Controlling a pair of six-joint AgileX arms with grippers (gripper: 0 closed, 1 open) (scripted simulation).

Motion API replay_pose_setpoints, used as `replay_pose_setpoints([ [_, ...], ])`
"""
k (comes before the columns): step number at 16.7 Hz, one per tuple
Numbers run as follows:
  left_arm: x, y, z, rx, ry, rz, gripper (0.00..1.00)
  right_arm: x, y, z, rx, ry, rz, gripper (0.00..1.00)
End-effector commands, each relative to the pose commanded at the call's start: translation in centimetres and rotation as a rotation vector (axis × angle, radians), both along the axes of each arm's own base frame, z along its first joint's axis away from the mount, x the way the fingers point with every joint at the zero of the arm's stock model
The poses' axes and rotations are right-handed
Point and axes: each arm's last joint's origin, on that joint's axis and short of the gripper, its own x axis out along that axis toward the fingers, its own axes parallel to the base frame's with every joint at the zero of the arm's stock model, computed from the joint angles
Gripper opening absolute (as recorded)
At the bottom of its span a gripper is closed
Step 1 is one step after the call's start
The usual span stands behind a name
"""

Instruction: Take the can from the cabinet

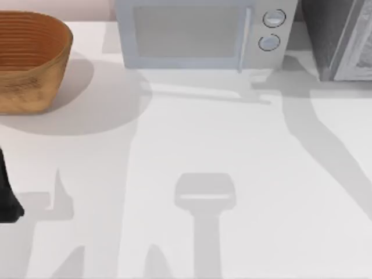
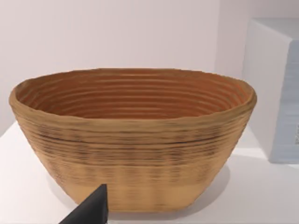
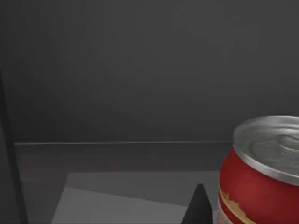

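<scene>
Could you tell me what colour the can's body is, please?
Red, with a pale band and a silvery top; the can shows best in the right wrist view.

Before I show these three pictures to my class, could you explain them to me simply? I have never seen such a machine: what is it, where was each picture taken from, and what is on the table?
It is a simulated robot with two arms, each ending in a two-finger gripper.

The top view looks down on a white table. At its back left stands a wicker basket, in the middle a microwave, and at the back right a grey cabinet. The dark shape at the left edge is part of the left arm.

The left wrist view comes from a camera on that arm; it faces the basket, with one dark fingertip in front.

The right wrist view looks into the cabinet's dark inside. There a red can with a silvery top stands upright close to one fingertip. Nothing is visibly held.
</scene>
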Motion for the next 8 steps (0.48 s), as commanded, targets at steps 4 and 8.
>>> replay_pose_setpoints([
  [4, 0.00, 0.00, 0.00, 0.000, 0.000, 0.000, 1.00, -0.24, -0.13, 0.11, 0.003, -0.002, -0.002, 0.00],
  [8, 0.00, 0.00, 0.00, 0.000, 0.000, 0.000, 1.00, -0.76, -0.99, -0.38, 0.006, -0.009, -0.001, 0.00],
])
